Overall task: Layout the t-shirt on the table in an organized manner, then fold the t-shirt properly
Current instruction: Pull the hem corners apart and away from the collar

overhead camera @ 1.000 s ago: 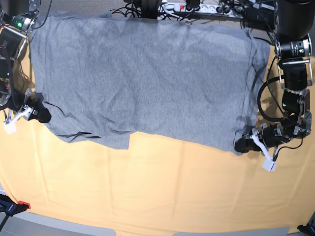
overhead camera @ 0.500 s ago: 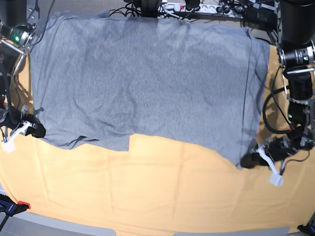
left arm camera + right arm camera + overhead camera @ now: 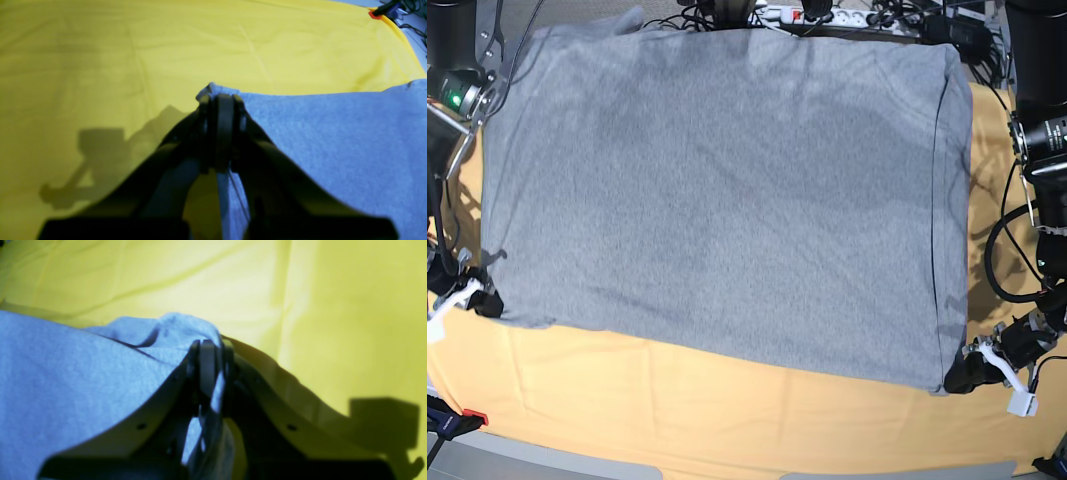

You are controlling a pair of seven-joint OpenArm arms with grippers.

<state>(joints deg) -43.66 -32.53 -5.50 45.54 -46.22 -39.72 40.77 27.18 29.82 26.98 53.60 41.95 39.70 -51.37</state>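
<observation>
While I watch from the base view, one heather-grey, soft-knit cotton t-shirt (image 3: 717, 190) lies spread plain side up as a broad, nearly rectangular sheet across the far and middle part of the bench (image 3: 727, 420), a wide surface under a pale yellow-orange creased cloth. The fabric looks matte and finely flecked, with shallow ripples and a darker seam line running down its edge on the view's right. Its near edge slants, sitting lower toward the view's right.

I count two arms, one at each near corner of the shirt. The left pincer (image 3: 965, 374), black with a white tab, is clenched on the near corner at the view's right; in my left wrist view its dark pads (image 3: 221, 110) pinch a small peak of grey cloth. The right pincer (image 3: 482, 303) is clamped on the opposite near corner, and my right wrist view shows a rumpled fold of fabric caught between its tips.

One small red tab (image 3: 476, 417) sits at the bench's near edge on the view's left.
</observation>
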